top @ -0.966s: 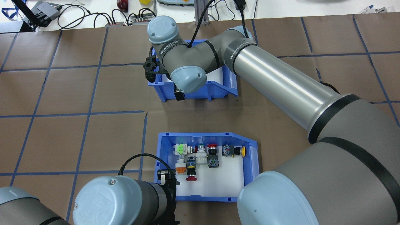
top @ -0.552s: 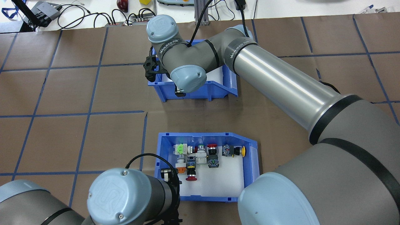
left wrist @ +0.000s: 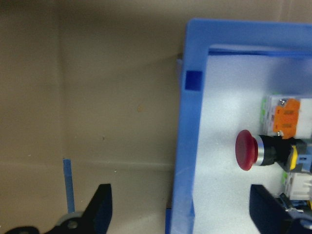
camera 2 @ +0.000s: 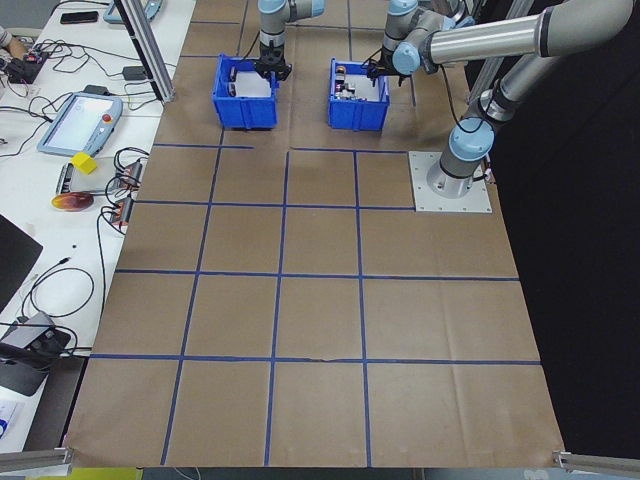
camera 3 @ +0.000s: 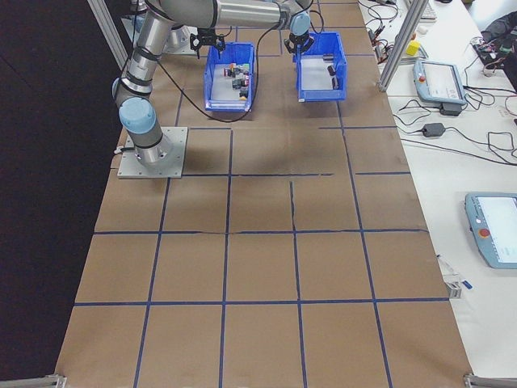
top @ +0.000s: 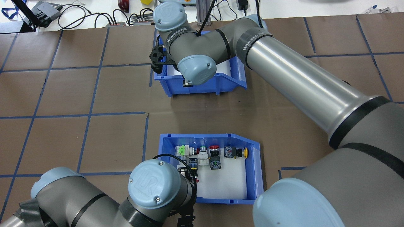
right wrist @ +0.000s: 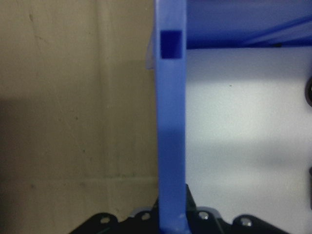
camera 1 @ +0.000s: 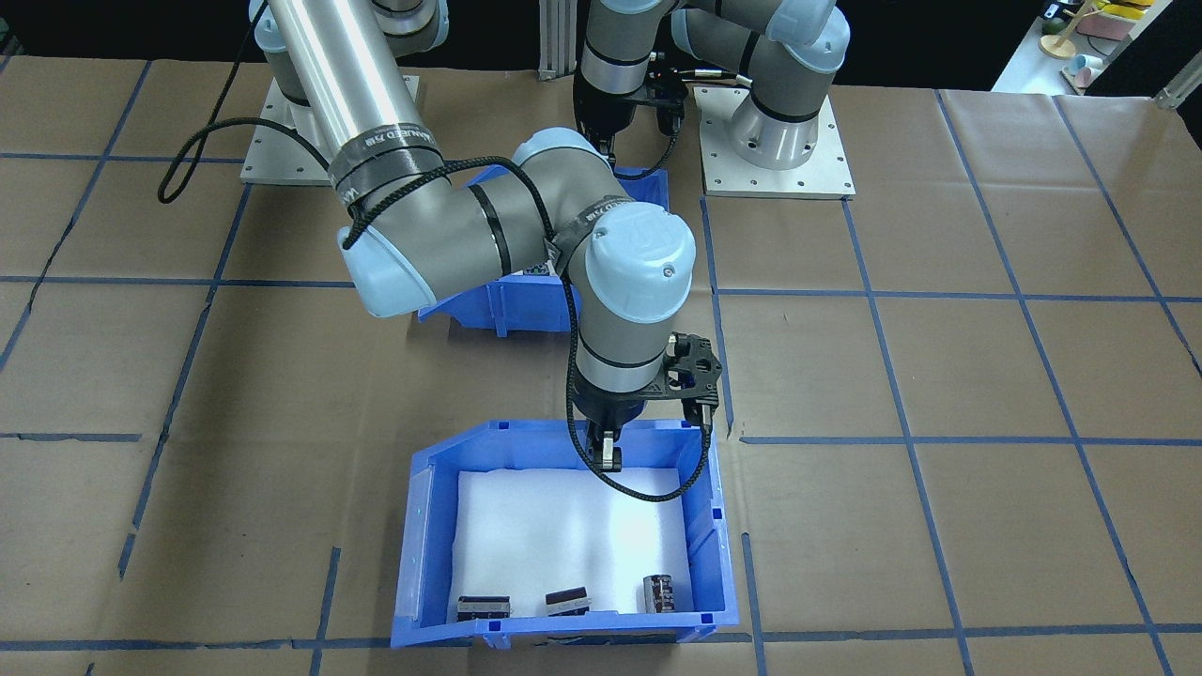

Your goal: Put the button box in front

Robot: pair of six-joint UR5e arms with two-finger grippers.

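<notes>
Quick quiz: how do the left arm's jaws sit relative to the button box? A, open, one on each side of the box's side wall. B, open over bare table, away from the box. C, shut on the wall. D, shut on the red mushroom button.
A: in the left wrist view the left gripper is open, one jaw outside and one inside the button box wall.

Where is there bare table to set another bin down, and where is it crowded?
Bare paper lies left of both bins in the overhead view, and in the strip between the button box and the far bin. It is crowded at each bin's near wall, where the left gripper and right gripper straddle the walls.
</notes>
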